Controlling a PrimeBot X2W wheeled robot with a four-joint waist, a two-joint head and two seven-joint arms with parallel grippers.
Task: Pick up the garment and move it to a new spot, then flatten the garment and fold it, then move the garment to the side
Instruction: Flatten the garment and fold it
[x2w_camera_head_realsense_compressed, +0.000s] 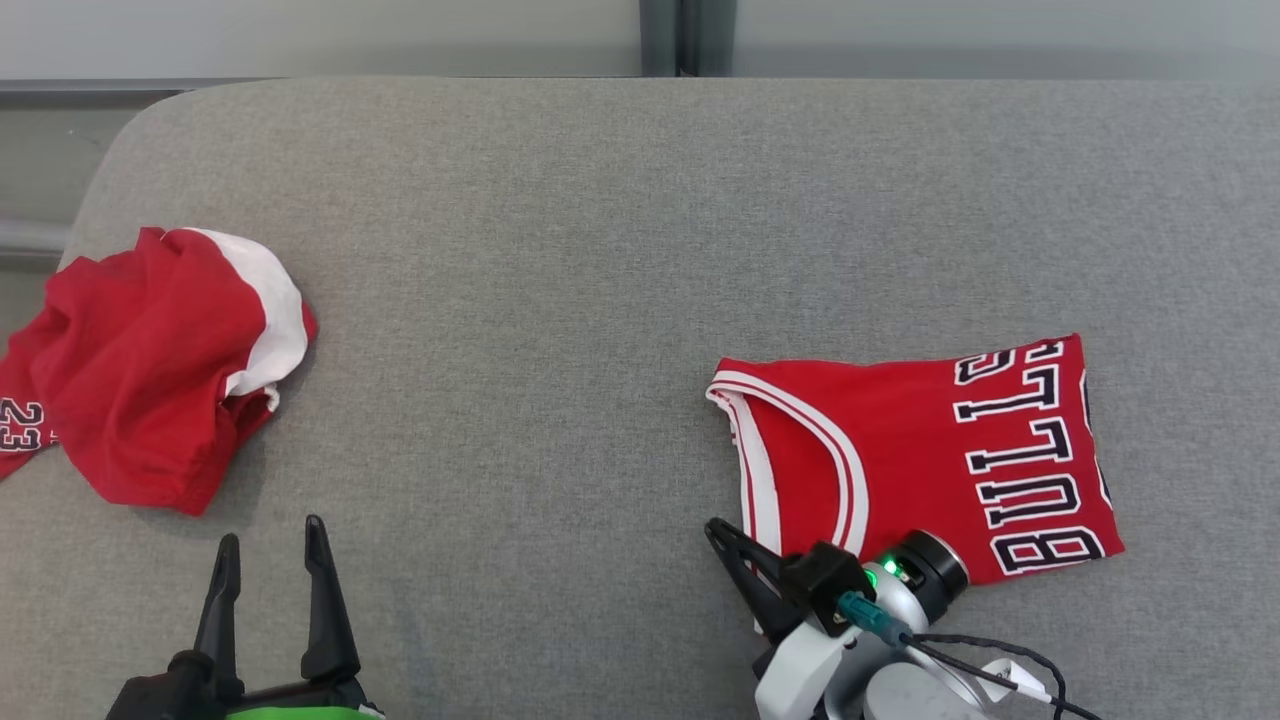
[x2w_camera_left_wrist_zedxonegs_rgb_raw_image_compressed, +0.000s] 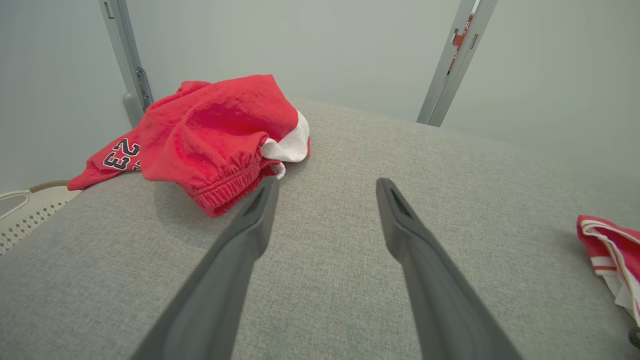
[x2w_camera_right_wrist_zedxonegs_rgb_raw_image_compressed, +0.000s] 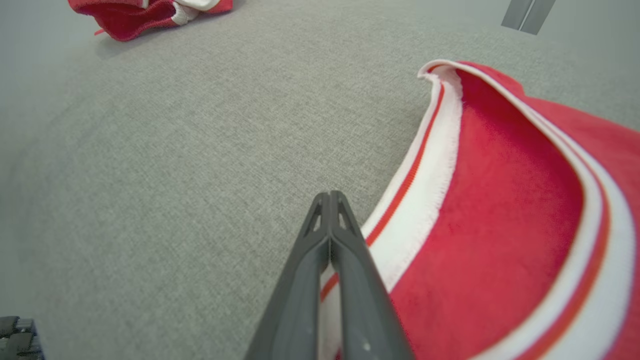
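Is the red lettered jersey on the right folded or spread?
Folded: the red lettered jersey lies as a compact flat block, trimmed layers stacked at its edge.

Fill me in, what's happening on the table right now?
The right gripper is shut at the white-trimmed edge of the folded red BULLS jersey on the grey fabric table; whether it pinches cloth is unclear. The left gripper hangs open near a crumpled red-and-white garment numbered 23.
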